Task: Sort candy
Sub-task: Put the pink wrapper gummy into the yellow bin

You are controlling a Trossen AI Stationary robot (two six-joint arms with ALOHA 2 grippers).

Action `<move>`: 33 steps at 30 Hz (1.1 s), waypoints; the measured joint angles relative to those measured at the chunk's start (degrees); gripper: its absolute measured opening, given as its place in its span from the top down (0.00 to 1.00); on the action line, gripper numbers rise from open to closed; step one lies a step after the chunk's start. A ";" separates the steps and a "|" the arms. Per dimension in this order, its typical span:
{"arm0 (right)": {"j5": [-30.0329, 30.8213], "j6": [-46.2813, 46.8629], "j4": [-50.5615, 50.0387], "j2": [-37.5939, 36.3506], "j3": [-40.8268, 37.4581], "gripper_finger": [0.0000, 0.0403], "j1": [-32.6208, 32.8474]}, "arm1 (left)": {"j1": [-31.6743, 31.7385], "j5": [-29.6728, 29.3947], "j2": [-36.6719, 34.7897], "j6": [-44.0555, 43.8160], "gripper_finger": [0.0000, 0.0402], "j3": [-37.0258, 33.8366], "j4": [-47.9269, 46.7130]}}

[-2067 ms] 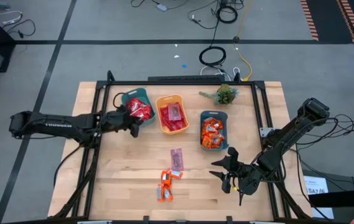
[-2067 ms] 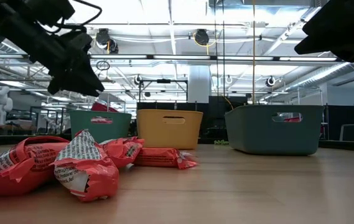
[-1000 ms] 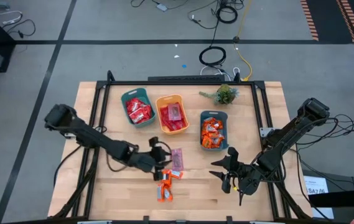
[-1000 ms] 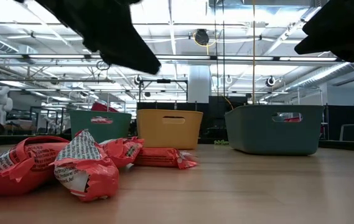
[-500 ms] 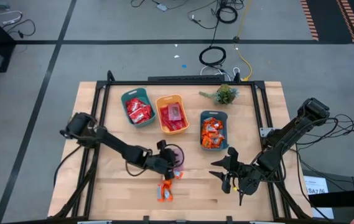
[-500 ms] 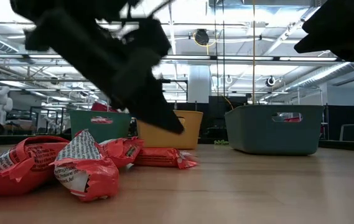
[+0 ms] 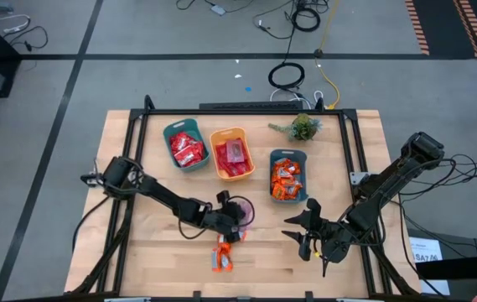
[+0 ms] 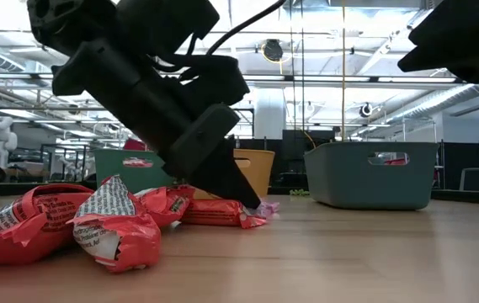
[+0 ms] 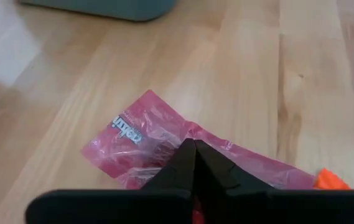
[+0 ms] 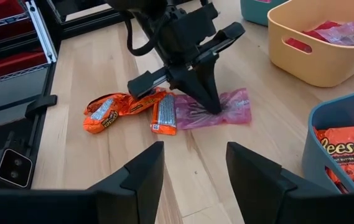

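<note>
Whereas half a second ago the left gripper (image 7: pixel 235 216) was poised just above the pink candy packet (image 7: pixel 241 211), it has now come down onto it, fingers pinched together on the wrapper at table centre. The left wrist view shows the two fingertips (image 9: pixel 187 155) closed to a point on the packet's translucent film; white lettering on it cannot be read. The packet has shifted a little to the right from its place at six o'clock of the orange bin (image 7: pixel 230 153).

At seven o'clock of the packet lie the loose orange candies (image 7: pixel 222 254), unchanged. In the right wrist view these (image 10: pixel 111 111) carry print too small to read, while the packets in the teal bin at right (image 7: pixel 287 175) read "Reese's" (image 10: pixel 347 150). The teal bin at left (image 7: pixel 185 144) holds red candies; the orange bin holds red ones and a pink packet.

The right gripper (image 7: pixel 305 236) waits at four o'clock of the table, unmoved, fingers spread apart.
</note>
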 joint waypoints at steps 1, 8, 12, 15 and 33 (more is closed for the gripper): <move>0.02 0.00 0.00 0.00 0.00 0.59 0.00 | 0.00 0.09 0.02 0.13 0.97 0.44 -0.14; 0.00 0.02 -0.02 0.00 0.00 0.59 0.00 | -0.02 1.19 0.36 2.80 0.99 4.58 -4.12; 0.00 0.00 -0.02 0.00 0.00 0.59 0.00 | -0.06 1.77 0.54 2.79 0.99 9.37 -11.43; 0.00 -0.02 -0.02 0.00 0.00 0.59 0.00 | -0.20 1.71 0.52 2.97 0.99 13.31 -16.29; -0.01 -0.24 -0.09 0.00 0.00 0.59 0.00 | -0.02 0.50 -1.66 -4.77 0.90 19.58 -26.46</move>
